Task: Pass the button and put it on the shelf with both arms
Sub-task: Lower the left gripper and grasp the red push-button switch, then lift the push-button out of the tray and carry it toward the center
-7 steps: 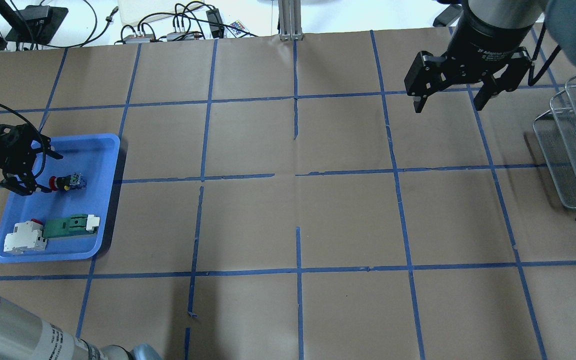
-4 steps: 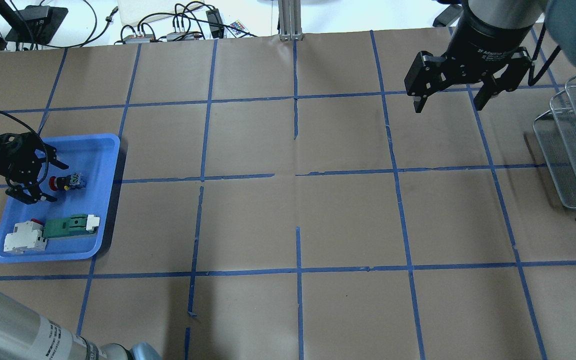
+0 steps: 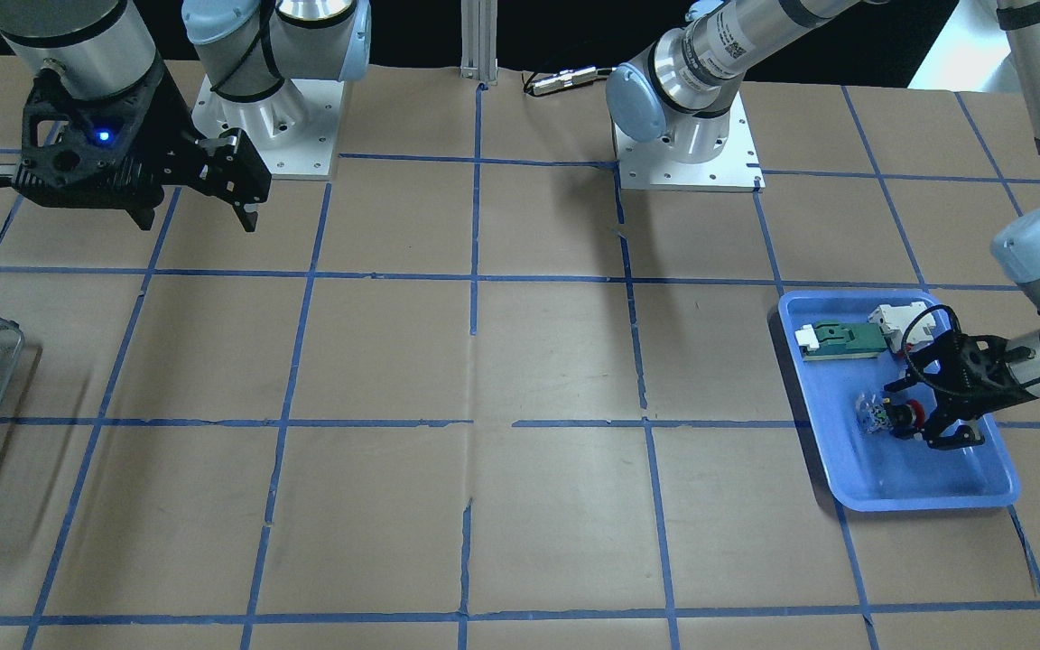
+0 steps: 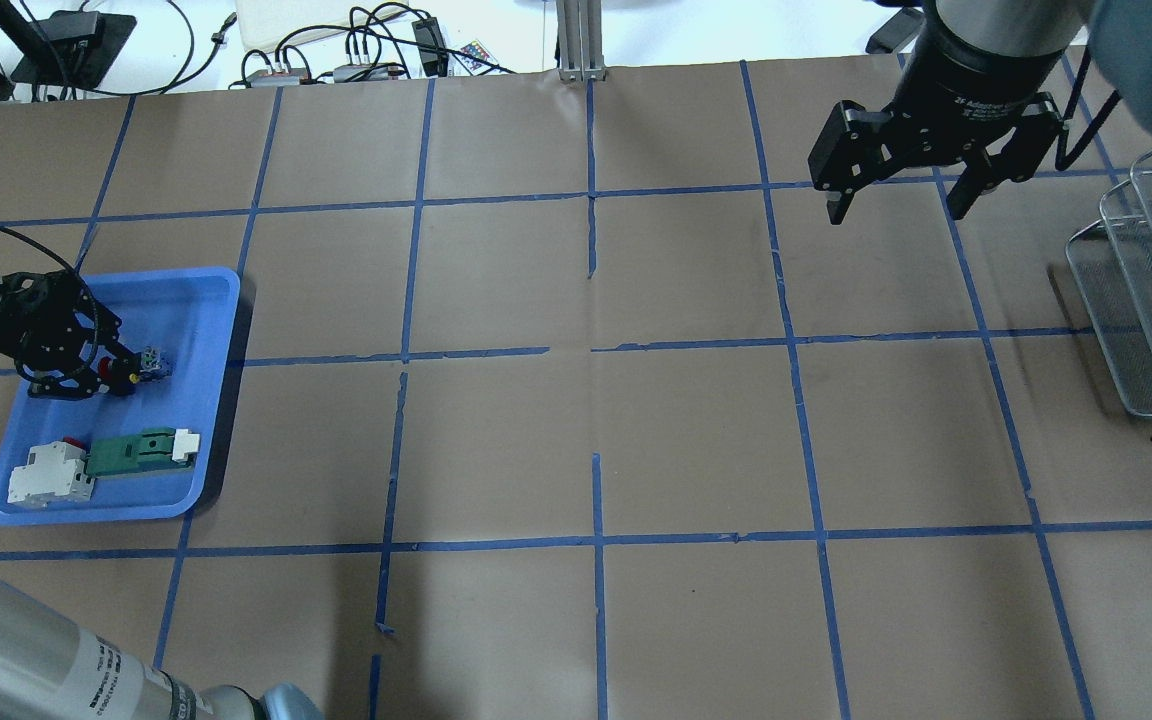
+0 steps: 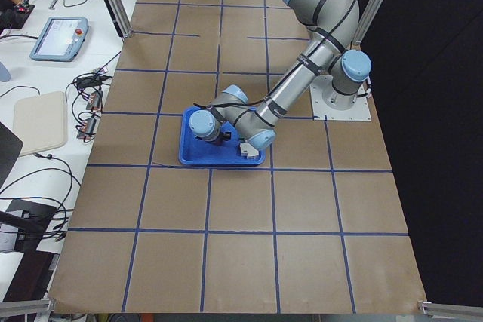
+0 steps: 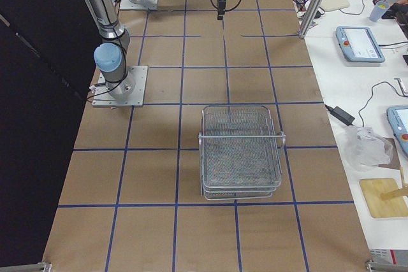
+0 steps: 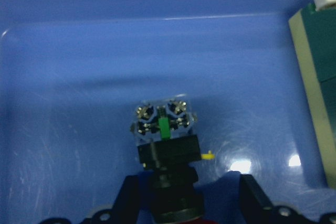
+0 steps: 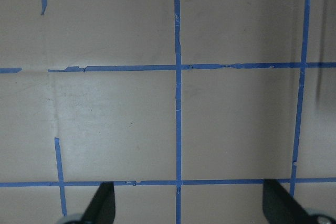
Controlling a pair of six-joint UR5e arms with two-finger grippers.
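Change noted: over the last second the left gripper (image 4: pixel 116 371) was lowered into the blue tray (image 4: pixel 198 300) and its jaws were narrowed about the button (image 4: pixel 133 368). In the left wrist view a finger was seen on each side of the black collar; the one on the view's left lay against it or nearly so, while a gap remained on the other side. The gripper was therefore recorded as closing but not yet clenched. The button was found lying on its side on the tray floor, not yet lifted.

The right gripper (image 4: pixel 898 212) was unchanged: spread wide, empty, held over the bare paper near the shelf (image 4: pixel 1136 300).

Judgement: the pick was at its closing stage; the hand-over and shelving were still to be done.

Materials: the cap was red and rounded, the collar black and cylindrical, the rear block clear with bright metal screws and a green insert. The tray was glossy moulded plastic, scuffed. The shelf was fine wire mesh in rounded wire frames. A slick round collar could be expected to roll under an off-centre squeeze.
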